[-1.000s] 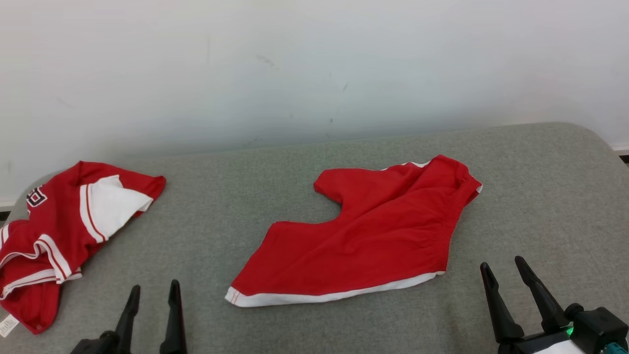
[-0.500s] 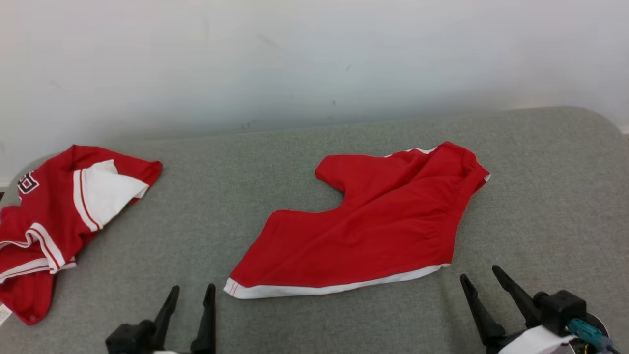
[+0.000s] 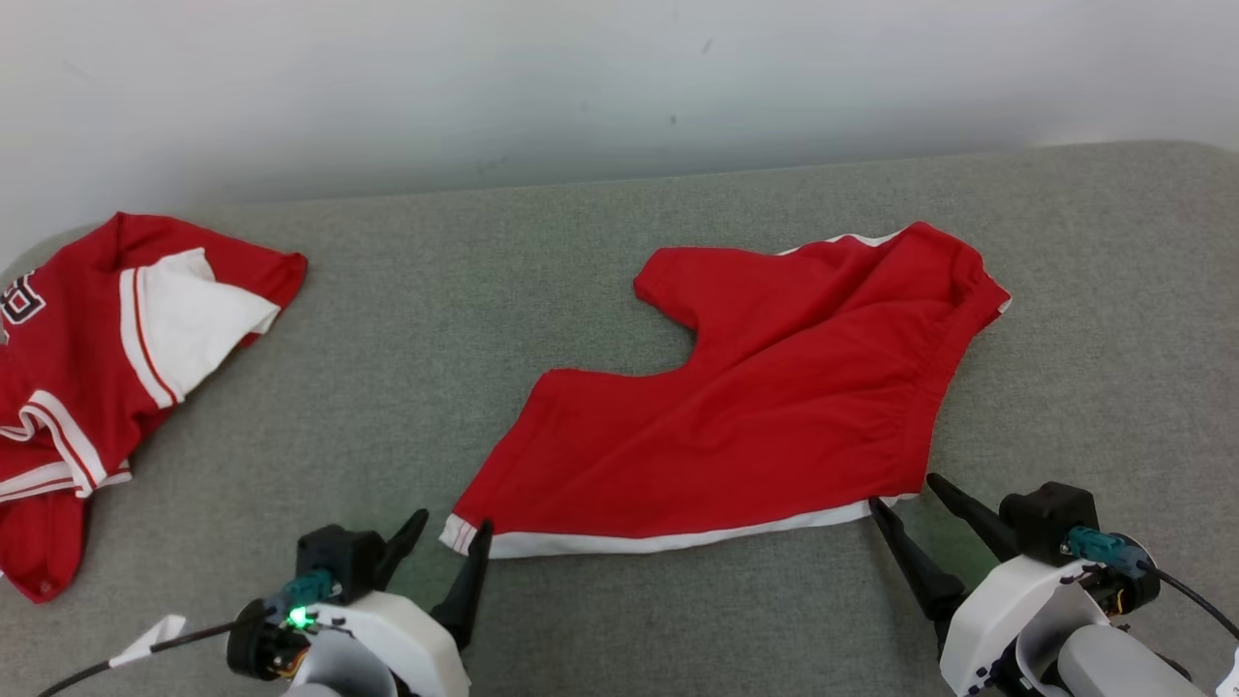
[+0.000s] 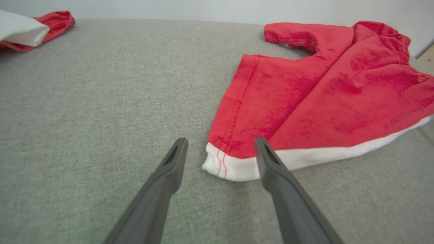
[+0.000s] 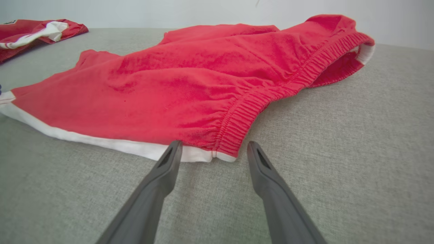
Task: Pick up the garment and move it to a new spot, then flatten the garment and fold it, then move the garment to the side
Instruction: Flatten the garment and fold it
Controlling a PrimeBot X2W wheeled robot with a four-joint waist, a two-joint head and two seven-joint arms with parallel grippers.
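Observation:
The garment (image 3: 755, 407) is a pair of red shorts with a white hem, lying fairly flat at the middle of the grey padded surface (image 3: 465, 319). My left gripper (image 3: 450, 532) stands open at the near left hem corner; in the left wrist view that corner of the garment (image 4: 234, 162) lies between the gripper (image 4: 220, 149) fingers. My right gripper (image 3: 905, 494) is open at the near right corner by the waistband. In the right wrist view the garment's elastic waistband end (image 5: 230, 135) sits just ahead of the open right gripper (image 5: 213, 145).
A second red and white garment (image 3: 106, 358) lies crumpled at the far left of the surface, also visible as the red and white cloth (image 4: 27, 30) in the left wrist view. A pale wall (image 3: 581, 77) runs behind the surface's far edge.
Both grippers have advanced toward the shorts' near corners. The head camera has tilted down, shifting the whole scene.

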